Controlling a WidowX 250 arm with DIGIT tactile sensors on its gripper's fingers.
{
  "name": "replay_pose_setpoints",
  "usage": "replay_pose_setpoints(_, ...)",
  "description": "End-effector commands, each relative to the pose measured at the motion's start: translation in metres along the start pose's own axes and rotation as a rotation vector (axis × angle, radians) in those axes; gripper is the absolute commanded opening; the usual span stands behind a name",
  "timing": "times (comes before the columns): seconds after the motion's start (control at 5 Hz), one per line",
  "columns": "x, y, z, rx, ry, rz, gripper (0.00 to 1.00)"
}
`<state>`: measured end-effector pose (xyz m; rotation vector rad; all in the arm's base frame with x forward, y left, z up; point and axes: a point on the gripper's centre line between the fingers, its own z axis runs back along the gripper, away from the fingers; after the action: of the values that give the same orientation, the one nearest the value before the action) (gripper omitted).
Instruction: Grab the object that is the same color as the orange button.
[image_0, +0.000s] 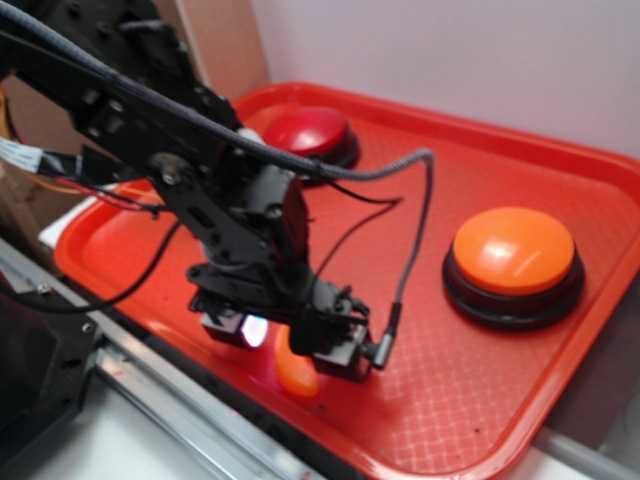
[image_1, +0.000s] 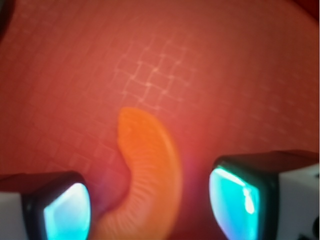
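A black robot arm (image_0: 170, 150) reaches down from the upper left over a red plastic tray (image_0: 470, 400) with a fine grid texture. At the near edge of the tray, the gripper (image_0: 290, 345) hangs low, just above the tray floor. Its two fingers (image_1: 65, 210) stand apart, one on each side of a small glossy orange crescent (image_1: 150, 170), which lies flat on the tray between them. In the wrist view the finger pads glow pale blue-green, and a gap shows between each pad and the crescent, so the gripper is open and nothing is clamped. The crescent curves like a bean, with faint ridges along its inner side. From the outside view only its lower end (image_0: 297, 375) peeks out beneath the gripper.

Farther back on the right side of the tray sits a large round orange button (image_0: 514, 252), a dome on a black circular base, well apart from the gripper. At the far left rear of the tray sits a red button (image_0: 305, 132) of the same shape, partly hidden behind the arm. A pale wall (image_0: 480, 60) rises behind the tray.
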<state>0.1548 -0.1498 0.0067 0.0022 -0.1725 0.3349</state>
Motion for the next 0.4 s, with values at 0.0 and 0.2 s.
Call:
replay_pose_setpoints(0.0,0.0085,-0.0168,-0.0103,-0.047,0.003,-0.051,1.00)
replay_pose_setpoints(0.2,0.0100,-0.0172,-0.0159,-0.026,0.021,-0.038,0.15)
